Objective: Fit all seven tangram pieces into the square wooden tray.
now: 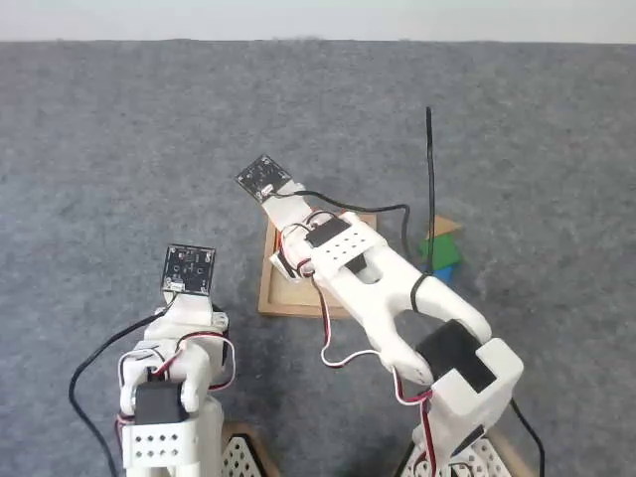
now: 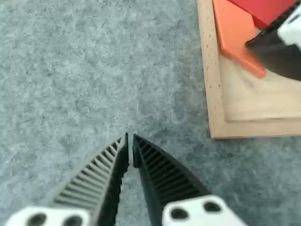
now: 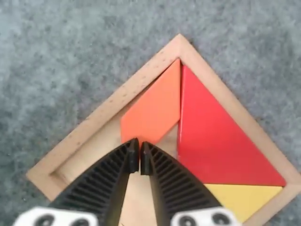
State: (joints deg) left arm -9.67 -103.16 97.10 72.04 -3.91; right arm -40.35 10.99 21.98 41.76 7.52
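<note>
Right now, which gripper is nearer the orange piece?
Right. The right gripper hangs over the tray, its tips at the orange piece's edge; the left gripper is over the carpet outside the tray.

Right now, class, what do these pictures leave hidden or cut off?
High view: the right arm covers most of the tray, so its contents cannot be counted.
High view: the loose pieces beside it are partly behind that arm; their number is unclear.
Right wrist view: the right hand hides part of the tray floor, and the frame edge cuts off a tray corner.
</note>
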